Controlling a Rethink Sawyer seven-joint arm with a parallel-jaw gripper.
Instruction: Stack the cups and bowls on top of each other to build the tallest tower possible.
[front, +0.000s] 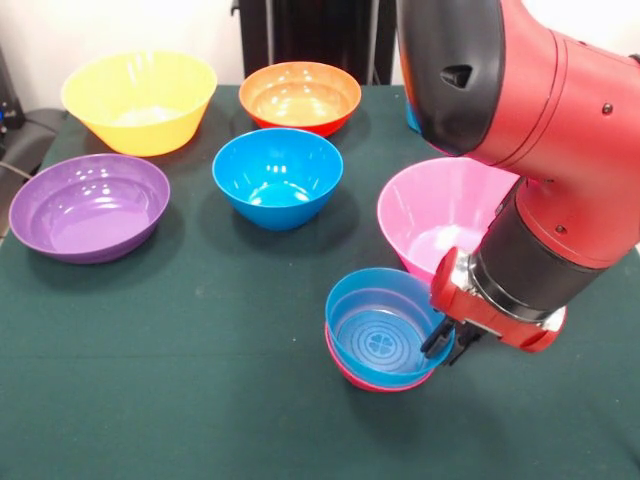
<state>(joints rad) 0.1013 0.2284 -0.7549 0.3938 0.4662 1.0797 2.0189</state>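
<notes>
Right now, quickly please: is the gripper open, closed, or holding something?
Gripper: sits at the rim of the small blue plastic bowl nested in the small magenta-red bowl; open or closed cannot be told.

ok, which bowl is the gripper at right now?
The small blue bowl with rings on its floor, nested in the magenta-red bowl. The gripper sits at its rim; the medium blue bowl stands alone, farther back.

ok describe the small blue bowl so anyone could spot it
Find the big pink bowl beside the red arm. Just in front of it, at the arm's hand, sits the small blue bowl, nested in a red one and marked by rings in its base.
</notes>
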